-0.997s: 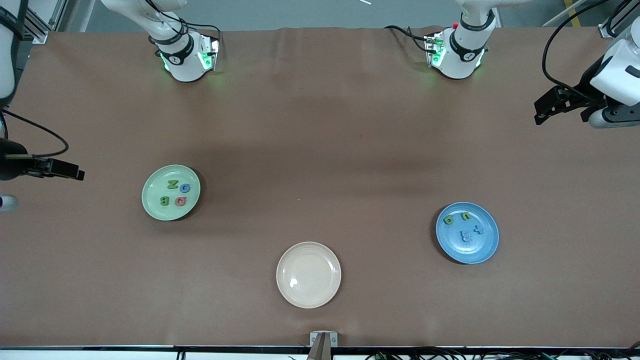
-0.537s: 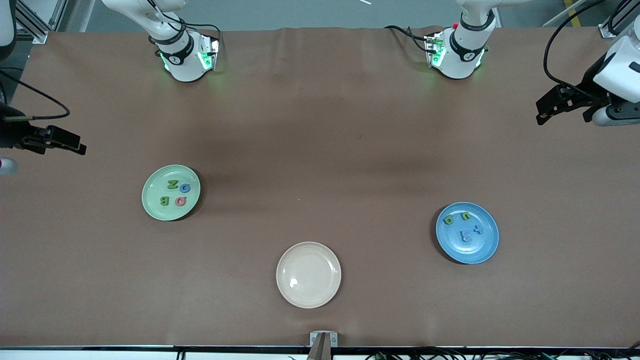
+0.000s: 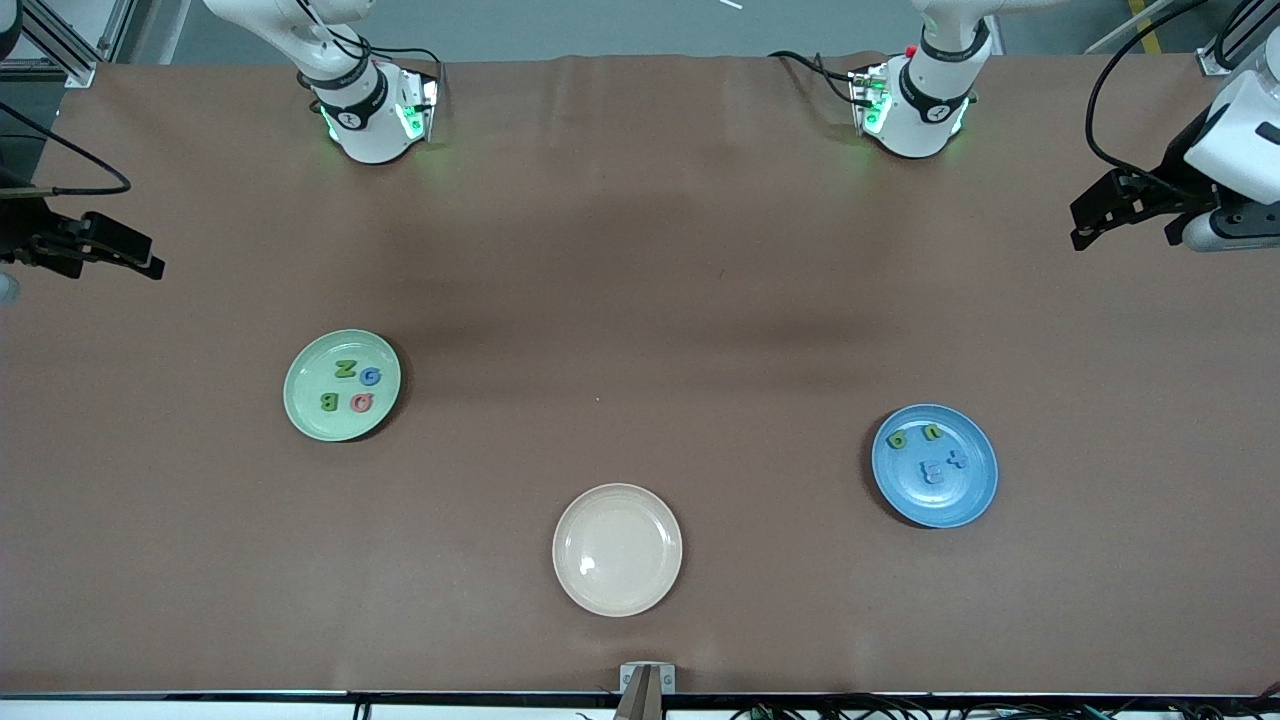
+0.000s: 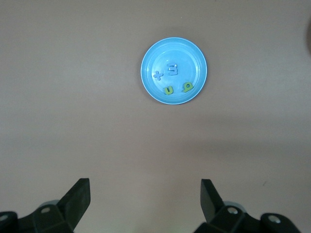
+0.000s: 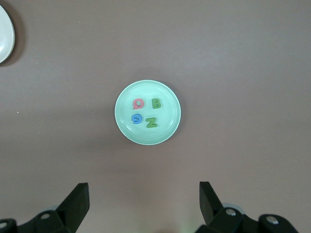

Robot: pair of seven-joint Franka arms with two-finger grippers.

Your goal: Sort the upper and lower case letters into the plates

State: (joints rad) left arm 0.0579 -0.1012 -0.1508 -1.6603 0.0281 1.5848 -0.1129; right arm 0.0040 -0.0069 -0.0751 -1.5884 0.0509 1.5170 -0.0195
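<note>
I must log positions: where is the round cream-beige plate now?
In the front view, the round cream-beige plate lies nearest the camera, between the pale green plate and blue plate.

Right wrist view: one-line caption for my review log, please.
Open right gripper hovers high over the pale green plate holding four letters: pink Q, green B, blue G, green Z.
</note>
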